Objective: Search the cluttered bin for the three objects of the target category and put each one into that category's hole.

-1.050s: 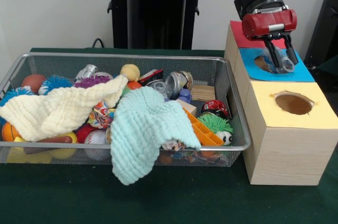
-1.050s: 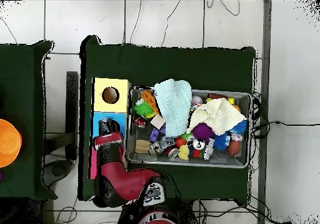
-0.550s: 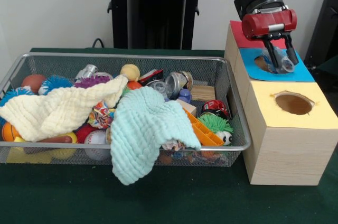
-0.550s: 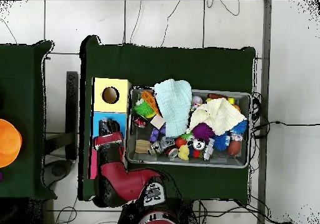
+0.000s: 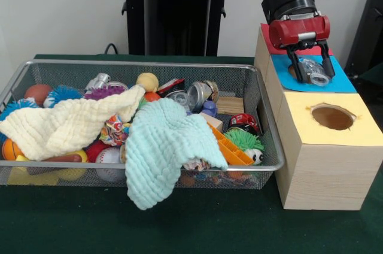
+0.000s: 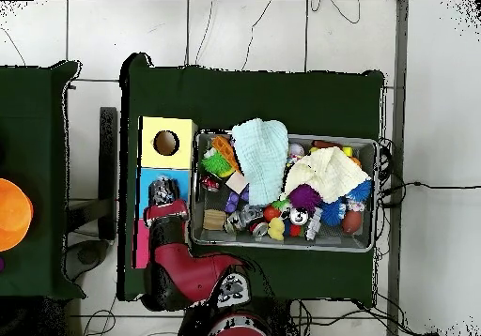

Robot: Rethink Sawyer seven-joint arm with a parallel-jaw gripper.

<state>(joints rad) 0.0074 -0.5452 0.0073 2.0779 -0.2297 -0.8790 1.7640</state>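
At the upper right, your gripper (image 5: 305,65) fingers are open around a clear bottle (image 5: 312,71), lying sideways just above the blue hole (image 5: 292,70).

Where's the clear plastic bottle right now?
In the front view, the clear plastic bottle is at upper right, between the open gripper fingers on the blue panel of the wooden box, right of the wire bin.
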